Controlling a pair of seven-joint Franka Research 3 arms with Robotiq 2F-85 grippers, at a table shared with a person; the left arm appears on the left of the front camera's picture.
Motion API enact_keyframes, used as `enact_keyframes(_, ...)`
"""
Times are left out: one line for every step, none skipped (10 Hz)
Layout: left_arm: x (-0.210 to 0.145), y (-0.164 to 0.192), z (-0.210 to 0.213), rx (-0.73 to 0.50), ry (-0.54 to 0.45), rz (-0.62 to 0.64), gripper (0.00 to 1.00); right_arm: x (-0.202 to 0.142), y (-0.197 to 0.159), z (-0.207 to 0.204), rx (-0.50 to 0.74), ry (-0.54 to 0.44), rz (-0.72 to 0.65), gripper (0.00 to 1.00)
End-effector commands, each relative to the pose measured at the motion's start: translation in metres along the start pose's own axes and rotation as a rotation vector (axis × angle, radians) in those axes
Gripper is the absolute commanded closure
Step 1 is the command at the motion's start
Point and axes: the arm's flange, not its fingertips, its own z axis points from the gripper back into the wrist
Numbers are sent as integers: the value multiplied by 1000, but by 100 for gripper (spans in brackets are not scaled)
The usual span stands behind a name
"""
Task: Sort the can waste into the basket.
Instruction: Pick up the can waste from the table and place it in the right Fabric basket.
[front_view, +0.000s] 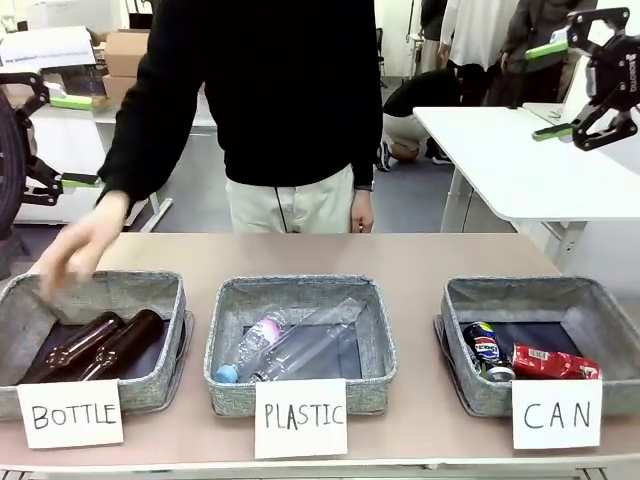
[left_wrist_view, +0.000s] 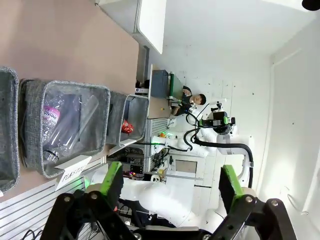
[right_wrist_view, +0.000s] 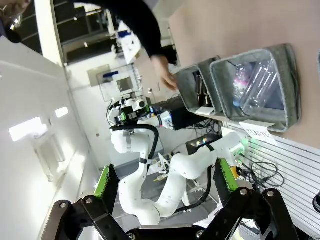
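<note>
The basket (front_view: 531, 287), grey and carded "CAN", stands at the table's front right. Two cans lie side by side inside it: a silver and dark blue can (front_view: 486, 350) and a dented red can (front_view: 553, 362). My left gripper (front_view: 72, 142) hangs open high at the far left, away from the baskets. High at the far right, my right gripper (front_view: 548, 90) is open too, with nothing between its fingers. In the left wrist view my left gripper (left_wrist_view: 171, 185) is open, and the basket (left_wrist_view: 115, 117) with the red can (left_wrist_view: 127, 127) lies far off. The right wrist view has my right gripper (right_wrist_view: 165, 180) open.
A basket carded "PLASTIC" (front_view: 300, 288) holds clear bottles in the middle. At the left, a basket carded "BOTTLE" (front_view: 120, 285) holds brown glass bottles (front_view: 95, 345). A person stands at the far side, one hand (front_view: 75, 252) over the BOTTLE basket. A white table (front_view: 520, 160) stands behind on the right.
</note>
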Motion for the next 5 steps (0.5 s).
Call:
enact_keyframes(-2, -1, -1, -11, 4, 11, 0, -1, 1, -1, -4, 10, -3, 0)
enact_keyframes(-2, -1, -1, -11, 4, 11, 0, -1, 1, -1, -4, 10, -3, 0)
enact_keyframes(-2, -1, -1, -11, 4, 11, 0, -1, 1, -1, -4, 10, -3, 0)
enact_keyframes(-2, -1, -1, -11, 4, 11, 0, -1, 1, -1, -4, 10, -3, 0)
enact_keyframes(-2, -1, -1, -11, 4, 11, 0, -1, 1, -1, -4, 10, -3, 0)
